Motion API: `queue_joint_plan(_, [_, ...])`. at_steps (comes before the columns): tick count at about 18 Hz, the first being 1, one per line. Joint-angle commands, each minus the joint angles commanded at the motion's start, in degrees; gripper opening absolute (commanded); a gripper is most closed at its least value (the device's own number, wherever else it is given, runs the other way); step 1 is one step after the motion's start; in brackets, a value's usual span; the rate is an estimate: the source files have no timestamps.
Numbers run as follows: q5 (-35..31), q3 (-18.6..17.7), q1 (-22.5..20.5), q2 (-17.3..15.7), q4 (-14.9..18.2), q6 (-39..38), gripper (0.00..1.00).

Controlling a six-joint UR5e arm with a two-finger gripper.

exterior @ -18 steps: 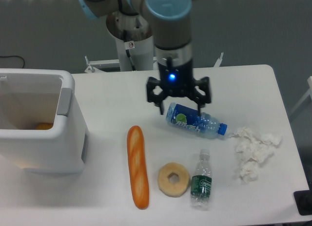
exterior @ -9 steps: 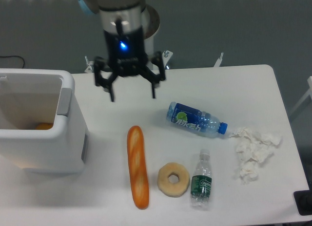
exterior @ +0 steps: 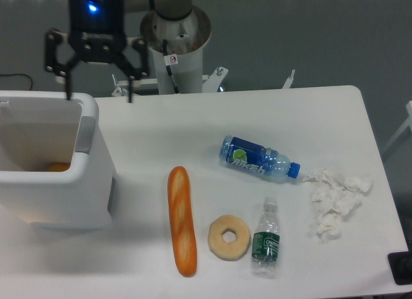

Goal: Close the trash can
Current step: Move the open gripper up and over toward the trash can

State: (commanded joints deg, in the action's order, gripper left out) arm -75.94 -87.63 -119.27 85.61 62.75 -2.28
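Note:
The trash can (exterior: 55, 205) is a large white boxy bin at the table's left edge. Its top is open, and something orange lies inside. A grey tab (exterior: 85, 134) shows on its right inner rim. The lid itself is not clearly seen. My gripper (exterior: 98, 93) hangs above the bin's far right corner. It is open and empty, with the fingertips spread wide well above the bin's rim.
A baguette (exterior: 181, 220), a doughnut (exterior: 228, 237) and a small green-label bottle (exterior: 265, 245) lie at the front middle. A blue bottle (exterior: 259, 160) lies on its side at the centre. Crumpled tissues (exterior: 335, 202) lie to the right. The robot's base (exterior: 175, 41) stands behind.
My gripper has swept left from above the blue bottle, past the table's middle, to above the trash can's far right corner. It stayed open. Nothing on the table moved.

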Motion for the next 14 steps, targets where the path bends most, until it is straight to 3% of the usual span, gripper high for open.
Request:
queue_joint_plan(5, [3.35,2.28,3.69,-0.27,0.0,-3.52,1.0])
queue_joint_plan(14, [3.35,2.55,11.69,-0.18,0.0,-3.7,1.0])
